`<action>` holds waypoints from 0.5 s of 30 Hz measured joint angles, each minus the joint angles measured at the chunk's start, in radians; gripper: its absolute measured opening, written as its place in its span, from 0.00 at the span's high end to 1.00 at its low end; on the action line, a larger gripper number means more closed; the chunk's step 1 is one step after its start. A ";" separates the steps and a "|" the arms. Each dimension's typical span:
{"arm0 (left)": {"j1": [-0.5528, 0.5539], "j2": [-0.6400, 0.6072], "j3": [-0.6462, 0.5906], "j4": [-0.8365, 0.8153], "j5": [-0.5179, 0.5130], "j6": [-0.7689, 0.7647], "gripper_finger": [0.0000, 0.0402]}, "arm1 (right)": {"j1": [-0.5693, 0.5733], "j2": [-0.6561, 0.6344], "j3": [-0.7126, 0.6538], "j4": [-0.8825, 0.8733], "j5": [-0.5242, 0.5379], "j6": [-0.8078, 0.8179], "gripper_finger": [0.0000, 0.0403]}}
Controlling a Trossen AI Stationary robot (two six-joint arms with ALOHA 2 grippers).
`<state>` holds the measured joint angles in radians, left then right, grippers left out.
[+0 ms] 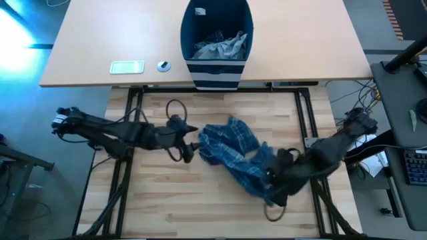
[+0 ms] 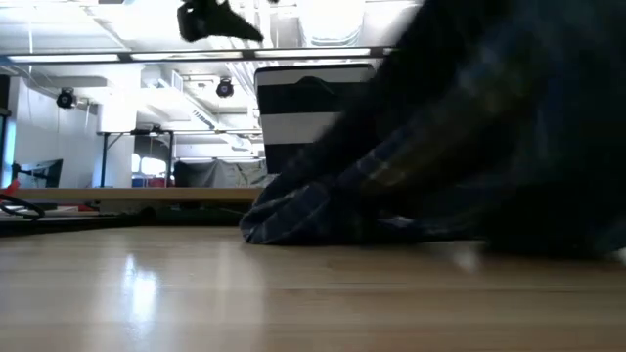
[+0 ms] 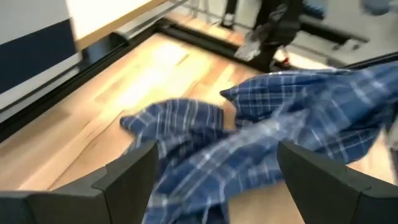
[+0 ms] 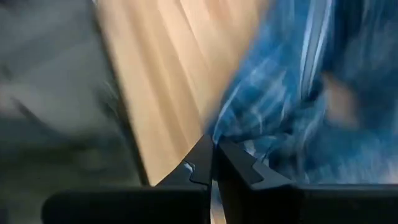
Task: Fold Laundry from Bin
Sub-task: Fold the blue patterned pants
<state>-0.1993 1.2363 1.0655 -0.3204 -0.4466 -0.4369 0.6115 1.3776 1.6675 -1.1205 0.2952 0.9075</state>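
One garment out of the bin [image 1: 217, 70] so far: a blue-and-white plaid piece [image 1: 233, 150], lying crumpled and unfolded on the wooden table [image 1: 167, 200], between my two arms.

Bin: stands beyond the far edge of the table, with a grey garment [image 1: 220, 45] heaped inside, not yet taken out.

Left gripper [image 1: 193, 139]: fingers spread wide, empty, just beside the near-left edge of the plaid piece, pointing at it.

Right gripper [image 4: 214, 163]: fingers pressed together, pinching a fold of the plaid piece at its other end.

Progress, as I judge it: early. No fold is made and nothing is stacked. I have yet to spread the plaid piece flat, fold it, set it aside, then fetch what remains in the bin.
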 joint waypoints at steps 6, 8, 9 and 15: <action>0.002 0.010 0.094 -0.012 0.067 0.052 0.22 | -0.068 -0.036 0.118 0.377 0.284 -0.574 0.98; -0.008 -0.004 0.139 -0.102 0.063 0.043 0.22 | -0.140 -0.036 0.124 0.414 0.286 -0.663 0.98; -0.015 -0.011 0.163 -0.150 0.050 0.034 0.22 | -0.185 -0.030 0.123 0.412 0.287 -0.674 0.98; -0.064 -0.031 0.280 -0.499 -0.095 -0.067 0.22 | -0.455 0.082 0.036 0.391 0.222 -0.609 0.98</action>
<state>-0.2634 1.2056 1.3453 -0.8190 -0.5416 -0.5040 0.1564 1.4592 1.7034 -0.7298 0.5167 0.2987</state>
